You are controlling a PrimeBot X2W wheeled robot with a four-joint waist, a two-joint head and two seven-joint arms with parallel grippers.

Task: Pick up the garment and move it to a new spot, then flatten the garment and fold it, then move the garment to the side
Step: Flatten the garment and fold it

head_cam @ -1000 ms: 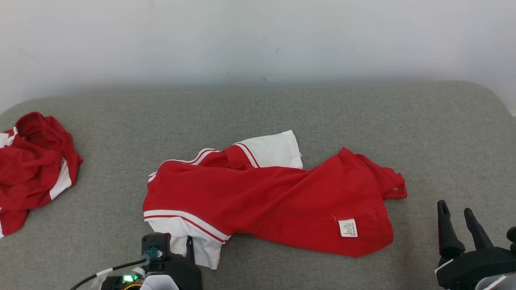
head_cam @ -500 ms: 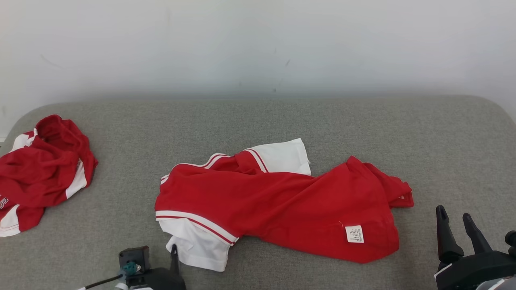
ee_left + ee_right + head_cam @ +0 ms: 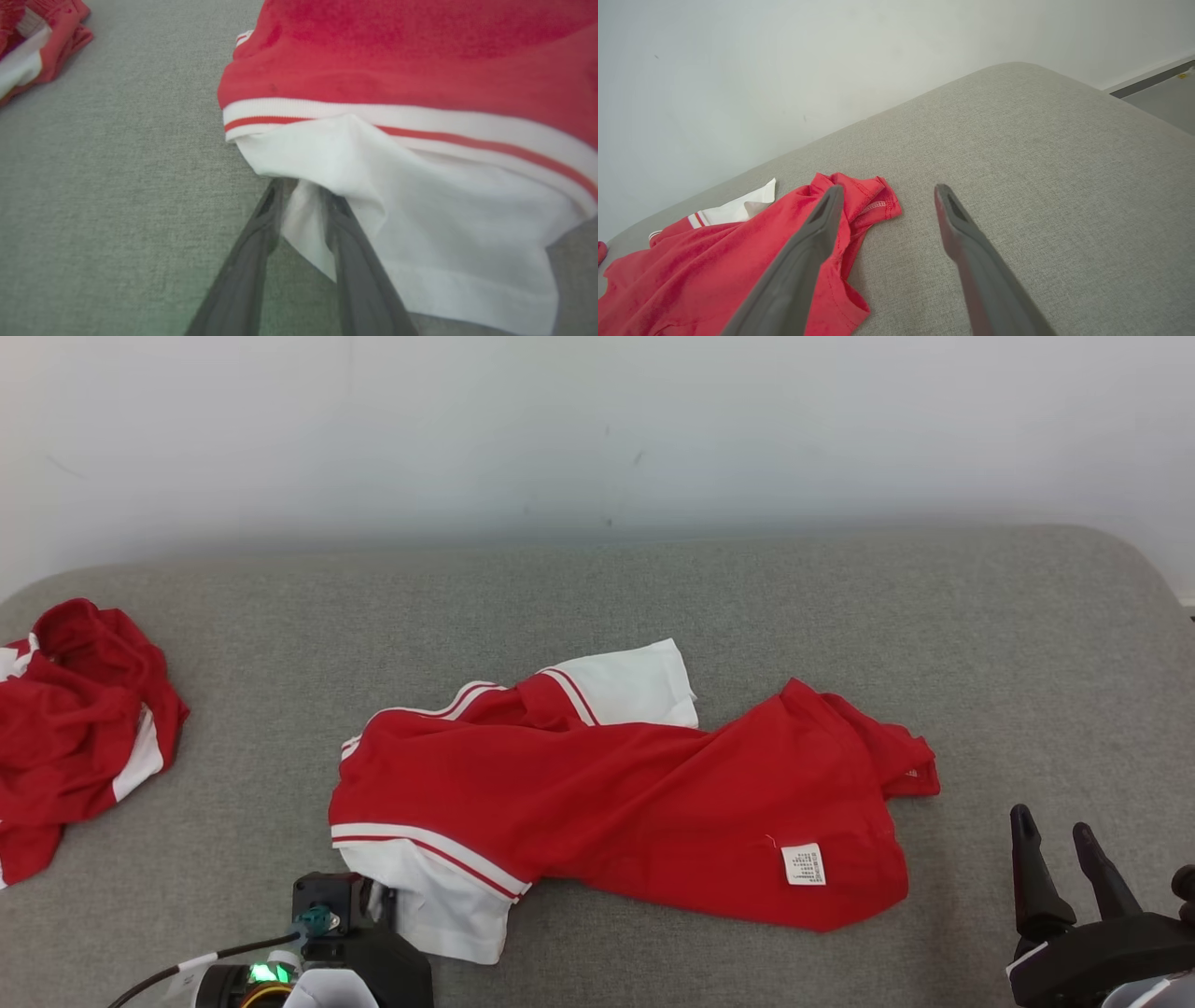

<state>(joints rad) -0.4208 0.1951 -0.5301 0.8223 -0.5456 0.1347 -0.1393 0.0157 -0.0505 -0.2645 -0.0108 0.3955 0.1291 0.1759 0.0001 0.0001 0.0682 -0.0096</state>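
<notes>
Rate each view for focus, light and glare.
Head view: soft, even light, no glare, shirt sharp with a thin shadow along its near hem. Left wrist view: left pincer blurred, the shirt close to the lens soft. Right wrist view: right pincer looms large and slightly soft, cushion weave crisp.

Red garment (image 3: 616,793), grey cushion (image 3: 840,616)
Its sleeves (image 3: 448,905) are white with red stripe trim; the other shirt (image 3: 75,728) is red and white.

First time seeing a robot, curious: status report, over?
Left gripper astride white sleeve. Right gripper open, idle. Garment crumpled, unfolded, on grey cushion. Nothing blocking.
</notes>
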